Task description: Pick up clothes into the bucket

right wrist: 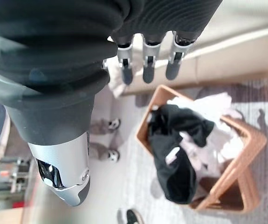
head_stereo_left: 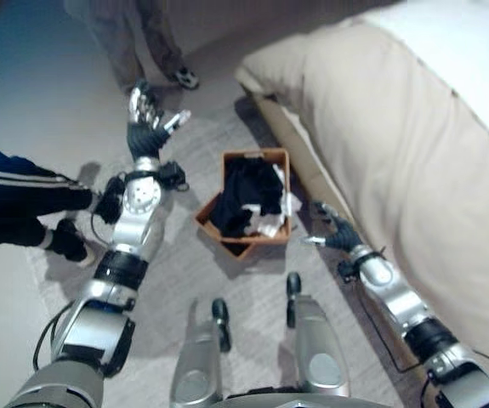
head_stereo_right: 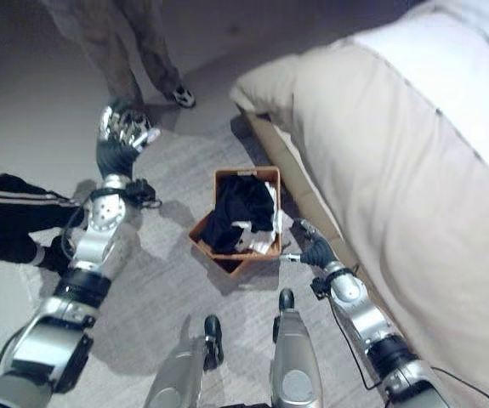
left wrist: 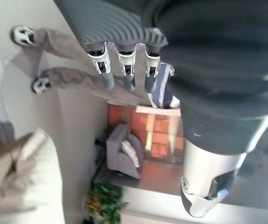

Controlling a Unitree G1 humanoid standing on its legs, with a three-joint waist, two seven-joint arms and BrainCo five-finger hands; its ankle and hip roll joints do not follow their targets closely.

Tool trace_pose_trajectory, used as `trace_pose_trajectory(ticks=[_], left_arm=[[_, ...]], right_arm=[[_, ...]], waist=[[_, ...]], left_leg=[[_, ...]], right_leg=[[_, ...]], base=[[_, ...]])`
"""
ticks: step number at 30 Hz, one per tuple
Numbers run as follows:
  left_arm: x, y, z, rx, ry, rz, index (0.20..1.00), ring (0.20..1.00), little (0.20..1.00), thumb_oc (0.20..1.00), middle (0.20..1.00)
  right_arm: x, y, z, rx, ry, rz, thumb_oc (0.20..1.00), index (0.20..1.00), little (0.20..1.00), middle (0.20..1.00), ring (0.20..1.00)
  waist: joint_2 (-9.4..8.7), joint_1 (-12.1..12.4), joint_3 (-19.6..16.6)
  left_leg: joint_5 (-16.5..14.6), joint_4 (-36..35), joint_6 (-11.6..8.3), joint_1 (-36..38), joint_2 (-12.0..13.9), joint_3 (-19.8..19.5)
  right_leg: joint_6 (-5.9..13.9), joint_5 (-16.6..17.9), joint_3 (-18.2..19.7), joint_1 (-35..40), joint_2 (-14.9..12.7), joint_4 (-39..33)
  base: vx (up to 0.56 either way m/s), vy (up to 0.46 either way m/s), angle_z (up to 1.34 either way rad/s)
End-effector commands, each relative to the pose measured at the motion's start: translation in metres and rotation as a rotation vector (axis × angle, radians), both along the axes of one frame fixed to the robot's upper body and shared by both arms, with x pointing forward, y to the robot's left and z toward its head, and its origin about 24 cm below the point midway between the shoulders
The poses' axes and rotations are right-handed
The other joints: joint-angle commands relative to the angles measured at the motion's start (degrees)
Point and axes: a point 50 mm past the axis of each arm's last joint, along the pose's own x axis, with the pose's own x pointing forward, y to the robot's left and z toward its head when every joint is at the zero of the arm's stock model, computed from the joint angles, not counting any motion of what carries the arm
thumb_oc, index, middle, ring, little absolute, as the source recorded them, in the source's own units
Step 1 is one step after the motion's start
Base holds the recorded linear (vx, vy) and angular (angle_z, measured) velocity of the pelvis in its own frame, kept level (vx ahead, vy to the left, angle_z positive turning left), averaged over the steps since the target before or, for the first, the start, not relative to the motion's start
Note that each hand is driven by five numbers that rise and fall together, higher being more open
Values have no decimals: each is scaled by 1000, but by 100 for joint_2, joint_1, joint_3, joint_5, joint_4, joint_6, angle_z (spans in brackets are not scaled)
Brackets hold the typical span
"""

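The orange-brown bucket (head_stereo_left: 257, 155) stands on a second, similar bucket in front of me, tilted a little. A black garment (head_stereo_left: 244, 194) and some white cloth (head_stereo_left: 270, 224) lie inside it; the right wrist view shows the same black garment (right wrist: 175, 156) draped over the white cloth (right wrist: 209, 103). My right hand (head_stereo_left: 335, 228) hovers low beside the bucket's right wall, between it and the bed, fingers (right wrist: 146, 69) straight and empty. My left hand (head_stereo_left: 148, 119) is raised to the left of the bucket, well away from it, fingers (left wrist: 127, 77) spread and holding nothing.
A bed with a beige cover (head_stereo_left: 397, 127) runs along the right, close to the bucket. One person's legs (head_stereo_left: 146, 38) stand at the back. Another person's dark striped trousers and shoe (head_stereo_left: 23, 194) reach in from the left, near my left arm.
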Motion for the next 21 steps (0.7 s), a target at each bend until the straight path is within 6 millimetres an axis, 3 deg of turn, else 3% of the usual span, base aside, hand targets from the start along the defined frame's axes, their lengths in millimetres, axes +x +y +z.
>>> trace_pose_trajectory(ticks=[1,3,4,9,10,16,21], left_arm=[[-16,0,-4,-22,-44,-45,1000,1000,1000,1000,1000],[-20,2,-10,-22,-30,-48,1000,1000,1000,1000,1000],[-29,6,-28,14,23,-52,1000,1000,1000,1000,1000],[-30,6,-28,14,25,-52,1000,1000,1000,1000,1000],[-65,12,-88,10,205,-55,1000,1000,1000,1000,1000],[-92,6,-132,-5,368,-75,1000,1000,1000,1000,1000],[-99,3,-142,19,411,-104,1000,1000,1000,1000,1000]], right_arm=[[-5,-3,-5,38,15,-21,1000,1000,1000,1000,1000],[-7,-5,-8,46,25,-28,1000,1000,1000,1000,1000],[-9,-7,-10,89,29,-56,1000,1000,1000,1000,1000],[-9,-7,-10,89,31,-56,1000,1000,1000,1000,1000],[-22,-4,-22,199,53,-107,1000,1000,1000,1000,1000],[-33,0,-32,286,74,-153,1000,1000,1000,1000,1000],[-37,2,-36,288,89,-153,1000,1000,1000,1000,1000]], waist=[[-157,-28,-541],[-178,-32,-641],[-210,-38,-814],[-214,-32,-812],[-333,15,-1231],[-340,99,-1371],[-314,136,-1405]], left_leg=[[-75,-358,42,134,-34,-73],[-35,-489,32,225,-30,-63],[105,-810,-23,449,3,13],[125,-856,-25,490,2,21],[211,-1304,-58,971,100,194],[318,-1558,-54,1181,101,172],[389,-1697,-55,1251,95,128]], right_leg=[[586,1077,-146,534,-416,-1248],[602,1144,-142,608,-390,-1376],[624,1221,-190,727,-297,-1603],[624,1229,-186,751,-294,-1621],[637,1222,-211,1107,-90,-2024],[617,1142,-257,1286,-24,-2062],[630,1120,-335,1334,-32,-2044]], base=[[159,17,0],[89,10,-9],[55,21,-10],[46,12,-6],[191,53,-1],[69,28,-17],[22,24,12]])
